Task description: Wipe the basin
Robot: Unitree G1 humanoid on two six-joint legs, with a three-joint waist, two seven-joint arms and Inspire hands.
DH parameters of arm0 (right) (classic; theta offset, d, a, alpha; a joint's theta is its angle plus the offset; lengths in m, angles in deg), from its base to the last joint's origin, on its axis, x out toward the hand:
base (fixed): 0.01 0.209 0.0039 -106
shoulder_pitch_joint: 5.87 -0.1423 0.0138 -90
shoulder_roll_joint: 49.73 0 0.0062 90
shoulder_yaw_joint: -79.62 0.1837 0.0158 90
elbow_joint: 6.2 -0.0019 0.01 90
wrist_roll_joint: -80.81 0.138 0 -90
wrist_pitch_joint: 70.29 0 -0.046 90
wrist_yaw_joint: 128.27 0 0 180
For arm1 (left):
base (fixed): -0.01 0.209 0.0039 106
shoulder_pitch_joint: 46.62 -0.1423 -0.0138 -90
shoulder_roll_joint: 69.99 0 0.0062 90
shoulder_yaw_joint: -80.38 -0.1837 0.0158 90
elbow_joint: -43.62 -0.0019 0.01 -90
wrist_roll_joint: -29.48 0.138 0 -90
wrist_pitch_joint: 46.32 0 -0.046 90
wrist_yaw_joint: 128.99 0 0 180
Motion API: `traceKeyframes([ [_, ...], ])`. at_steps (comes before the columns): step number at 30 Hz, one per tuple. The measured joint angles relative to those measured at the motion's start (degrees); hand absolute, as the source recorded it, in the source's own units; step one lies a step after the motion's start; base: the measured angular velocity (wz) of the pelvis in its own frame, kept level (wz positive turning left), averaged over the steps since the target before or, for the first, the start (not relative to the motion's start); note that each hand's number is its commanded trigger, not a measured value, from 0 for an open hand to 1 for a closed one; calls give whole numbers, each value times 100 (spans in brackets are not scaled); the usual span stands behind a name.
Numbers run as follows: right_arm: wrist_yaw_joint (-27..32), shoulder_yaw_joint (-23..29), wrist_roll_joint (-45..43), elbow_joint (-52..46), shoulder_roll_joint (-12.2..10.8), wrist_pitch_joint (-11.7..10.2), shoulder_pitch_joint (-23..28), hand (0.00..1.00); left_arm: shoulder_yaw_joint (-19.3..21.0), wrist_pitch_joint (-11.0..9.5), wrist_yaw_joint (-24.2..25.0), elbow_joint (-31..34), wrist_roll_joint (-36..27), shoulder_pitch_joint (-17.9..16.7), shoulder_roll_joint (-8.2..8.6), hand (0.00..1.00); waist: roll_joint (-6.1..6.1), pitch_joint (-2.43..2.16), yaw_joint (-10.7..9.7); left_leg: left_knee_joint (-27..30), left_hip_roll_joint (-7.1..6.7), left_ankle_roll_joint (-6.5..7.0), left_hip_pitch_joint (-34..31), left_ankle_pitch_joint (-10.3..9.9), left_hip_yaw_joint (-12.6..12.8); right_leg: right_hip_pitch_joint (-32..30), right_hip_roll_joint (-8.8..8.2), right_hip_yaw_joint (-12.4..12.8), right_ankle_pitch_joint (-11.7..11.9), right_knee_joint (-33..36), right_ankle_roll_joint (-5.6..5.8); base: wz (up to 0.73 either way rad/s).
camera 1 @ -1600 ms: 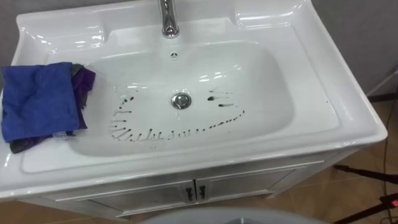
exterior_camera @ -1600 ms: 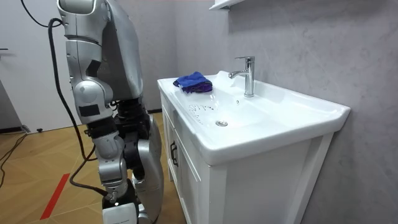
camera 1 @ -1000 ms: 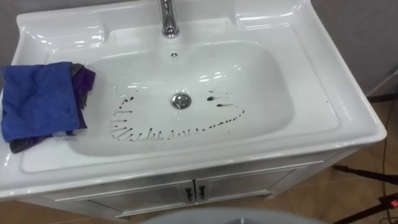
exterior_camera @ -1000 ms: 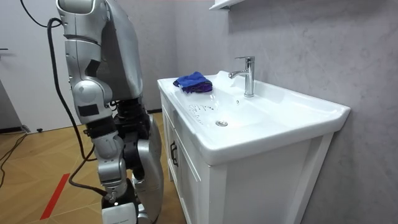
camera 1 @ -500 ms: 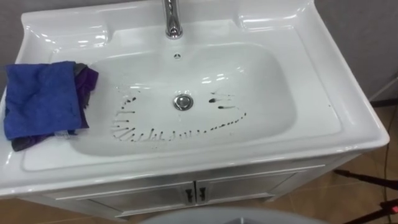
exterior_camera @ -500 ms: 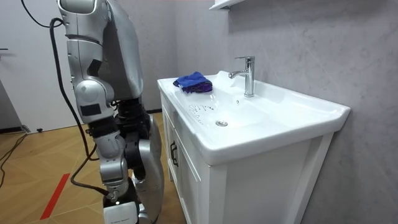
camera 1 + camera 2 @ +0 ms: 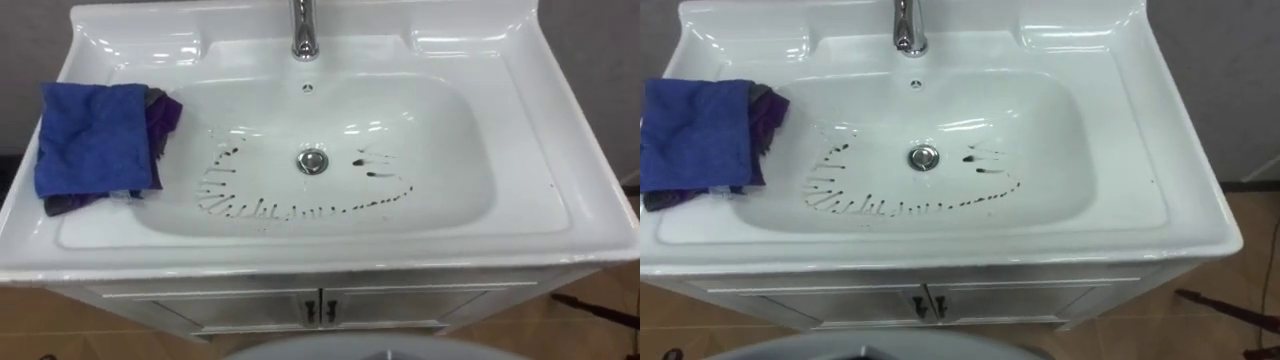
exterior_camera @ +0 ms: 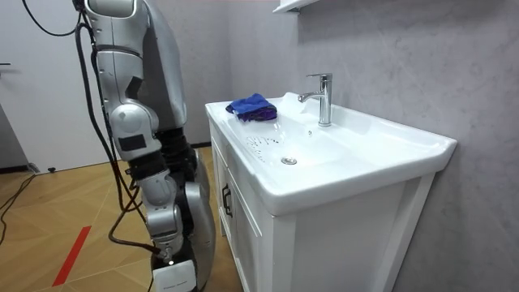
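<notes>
A white basin (image 7: pixel 455 190) sits in a vanity top, with dark streaks (image 7: pixel 290 210) in an arc across its floor around the drain (image 7: pixel 312 160). A folded blue cloth (image 7: pixel 95 135) lies on the basin's left ledge, over a purple and grey rag (image 7: pixel 168 110). In the room view the cloth (image 8: pixel 251 106) is at the far end of the top. I stand facing the vanity front. My right hand (image 8: pixel 172 272) hangs low at my side, away from the basin.
A chrome faucet (image 7: pixel 304 35) stands at the back centre of the basin, also seen as faucet (image 8: pixel 323 97). Below the top is a white cabinet with two door handles (image 7: pixel 320 308). A grey wall backs the vanity. Wooden floor (image 8: pixel 49 211) lies behind me.
The eye view has shifted, so the basin now sits squarer and further right. In the room view my body has edged toward the vanity. Cloth and streaks have not moved.
</notes>
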Motion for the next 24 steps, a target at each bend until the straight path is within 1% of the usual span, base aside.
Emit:
traceKeyframes([
  [3,10,-2,-12,17,24,-19,1,0,38,-125,-329,267,14,-78,1,0,-6,3,121,12,-17,-1,1,1,-97,54,-23,-124,-2,-2,-3,15],
  [5,27,-9,-63,38,45,-77,17,0,46,-212,-547,560,17,-101,-1,0,4,-1,232,66,-48,1,-42,2,-222,87,-46,-216,-9,4,1,22],
  [6,27,-5,-101,38,49,-87,10,0,46,-240,-593,653,17,-100,0,0,1,1,243,93,-56,1,-75,2,-259,85,-53,-242,-15,12,3,30],
  [7,23,0,-146,77,64,-140,-22,0,80,-328,-694,823,17,-100,-1,0,8,0,241,112,-84,5,-120,3,-366,79,-75,-323,-29,24,8,35],
  [8,23,0,-148,158,92,-197,-60,0,130,-372,-812,1052,10,-102,-1,0,-2,4,241,166,-107,10,-194,6,-462,66,-98,-413,-44,46,10,37],
  [9,24,0,-147,159,103,-212,-62,0,140,-402,-889,1188,10,-110,-2,0,2,4,237,198,-115,11,-226,6,-503,52,-101,-430,-58,67,13,29],
  [10,30,-3,-143,177,121,-271,-61,0,155,-502,-1056,1473,7,-144,-4,0,-1,4,287,207,-119,11,-253,5,-543,34,-100,-441,-78,92,14,15],
  [11,30,-5,-140,191,133,-302,-59,0,156,-561,-1129,1608,3,-157,-4,0,1,4,334,206,-119,10,-263,5,-564,27,-95,-445,-79,92,12,8],
  [13,60,-15,-84,241,162,-379,-53,0,159,-811,-1454,2128,-114,-205,-4,0,19,0,427,195,-112,-5,-300,14,-596,-19,-83,-454,-78,111,-1,0],
  [14,76,-16,-50,241,167,-391,-49,0,159,-877,-1532,2232,-113,-225,-5,0,30,-6,454,194,-111,-6,-302,15,-598,-29,-80,-452,-79,116,-4,-5],
  [15,118,-20,-13,286,176,-422,-41,0,158,-1001,-1686,2381,-112,-227,-6,0,39,-6,513,190,-108,-7,-300,15,-602,-41,-76,-447,-72,116,-16,-7],
  [16,171,-18,11,347,179,-464,-39,0,159,-1080,-1808,2537,-111,-232,-5,0,58,-15,563,187,-108,-7,-305,15,-620,-47,-73,-445,-70,115,-19,-6],
  [17,208,-12,20,362,173,-512,-38,0,204,-1102,-1885,2793,-110,-266,-4,0,71,-33,600,178,-118,-7,-305,15,-675,-48,-69,-446,-70,110,-19,0],
  [18,214,-12,17,361,173,-529,-38,0,240,-1120,-1920,2934,-109,-293,-4,0,60,-33,612,172,-120,-7,-301,15,-686,-48,-68,-446,-71,111,-19,0],
  [20,246,-13,-1,360,175,-619,-32,0,334,-1229,-2166,3587,-125,-369,-10,0,31,-31,694,182,-129,-7,-313,15,-722,-43,-65,-447,-71,84,-20,0],
  [21,254,-16,-9,359,175,-620,-32,0,372,-1281,-2213,3725,-160,-366,-11,0,28,-33,723,184,-135,-7,-314,15,-738,-41,-67,-449,-71,84,-19,0],
  [23,254,-23,-30,353,178,-627,-19,0,503,-1501,-2400,4131,-280,-336,-30,0,33,-35,799,192,-160,-7,-305,15,-816,-30,-81,-450,-75,85,-12,0],
  [24,254,-23,-30,353,179,-630,-6,0,504,-1549,-2448,4200,-298,-331,-45,0,36,-35,822,191,-164,-6,-303,16,-827,-28,-83,-450,-76,84,-12,0],
])
